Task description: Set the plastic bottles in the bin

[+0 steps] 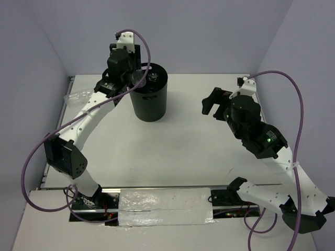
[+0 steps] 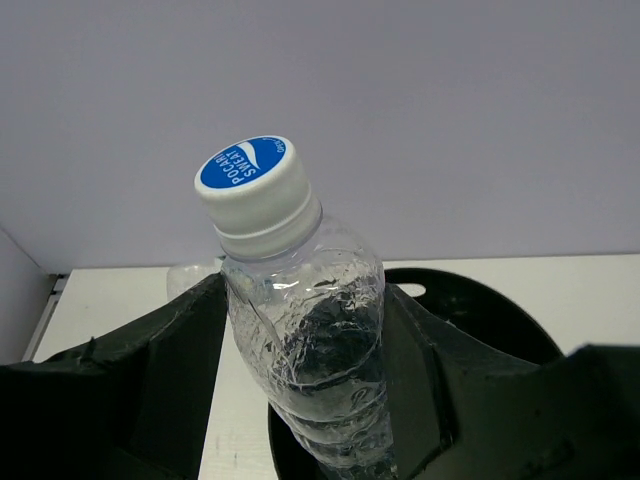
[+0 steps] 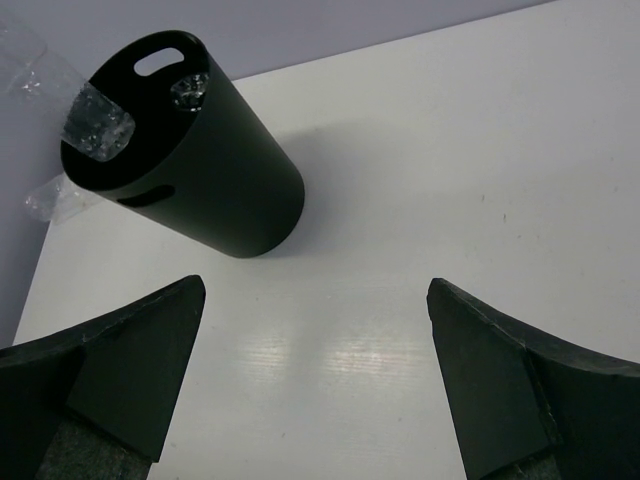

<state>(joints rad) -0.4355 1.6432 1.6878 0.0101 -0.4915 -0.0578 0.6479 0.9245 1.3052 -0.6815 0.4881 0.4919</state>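
While the left gripper (image 1: 135, 78) opens around a crinkled clear bottle (image 2: 312, 345), ribbed white cap (image 2: 255, 190) up, above the round black bin (image 1: 149, 104), the right gripper (image 3: 315, 320) hangs spread wide over the smooth table (image 3: 460, 150).

My left arm (image 1: 86, 117) stretched forward. Left gripper (image 2: 303, 345) opening around plastic bottle (image 2: 295, 300). My right arm (image 1: 261, 138) bent, wrist turned inward. Right gripper (image 3: 315, 300) angled down, jaws spread wide.

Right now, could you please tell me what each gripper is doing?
Left gripper: opening around a clear bottle.
Right gripper: open, holding nothing.
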